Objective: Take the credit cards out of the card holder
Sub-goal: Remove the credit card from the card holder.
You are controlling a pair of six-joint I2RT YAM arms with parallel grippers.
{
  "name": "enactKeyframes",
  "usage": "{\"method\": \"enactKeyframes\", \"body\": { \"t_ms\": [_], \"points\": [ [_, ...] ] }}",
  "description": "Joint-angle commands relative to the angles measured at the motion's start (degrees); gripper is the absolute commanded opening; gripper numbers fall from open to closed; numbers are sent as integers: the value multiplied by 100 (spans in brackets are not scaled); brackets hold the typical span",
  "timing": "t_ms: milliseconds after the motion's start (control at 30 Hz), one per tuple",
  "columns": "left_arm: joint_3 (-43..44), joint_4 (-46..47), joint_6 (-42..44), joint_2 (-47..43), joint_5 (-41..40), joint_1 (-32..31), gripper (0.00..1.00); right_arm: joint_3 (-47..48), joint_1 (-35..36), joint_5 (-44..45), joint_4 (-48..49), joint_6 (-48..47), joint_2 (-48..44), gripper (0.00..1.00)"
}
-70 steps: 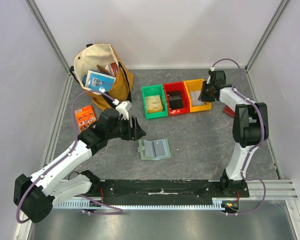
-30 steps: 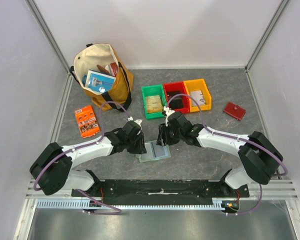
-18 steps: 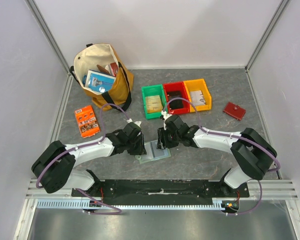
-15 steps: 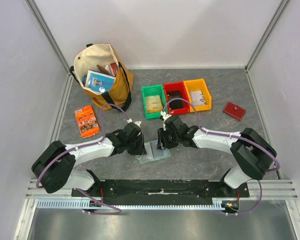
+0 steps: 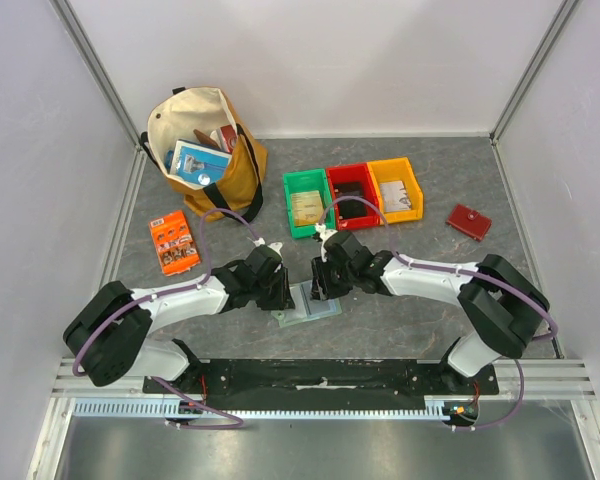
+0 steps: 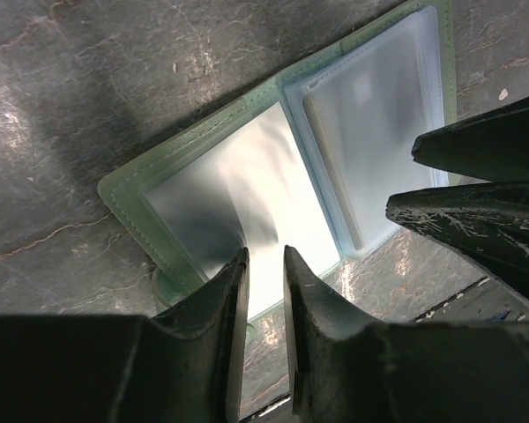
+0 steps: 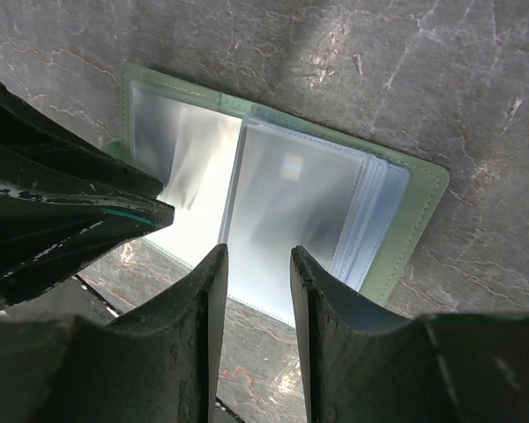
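Note:
The pale sage-green card holder lies open and flat on the dark table, its light blue-green clear pockets facing up. It also shows in the left wrist view and the right wrist view. My left gripper is over its left page, jaws a narrow gap apart with nothing between them. My right gripper is over the middle fold, jaws a little apart and empty. The two grippers stand tip to tip, close together. I cannot make out a separate card in the pockets.
A tan tote bag full of items stands at the back left, with an orange packet in front of it. Green, red and yellow bins sit behind the card holder. A small red wallet lies at the right.
The right arm swung from the yellow bin down to the card holder, and the left gripper moved in onto its left page. In the last half second the right gripper crept slightly left.

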Motion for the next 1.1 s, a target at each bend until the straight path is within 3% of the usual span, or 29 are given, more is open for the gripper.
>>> {"method": "enactKeyframes", "body": {
  "t_ms": [0, 133, 533, 1067],
  "points": [
    [-115, 151, -181, 7, 48, -16, 28, 213, 51, 277, -75, -23, 49, 43],
    [-124, 169, -208, 16, 57, -25, 28, 213, 51, 683, -269, -66, -109, 46],
    [-168, 213, -225, 16, 83, -16, 28, 265, 148, 640, -260, -66, 119, 47],
    [-607, 696, -734, -282, 74, -25, 31, 248, 323, -274, 513, 109, 708, 45]
  ]
}}
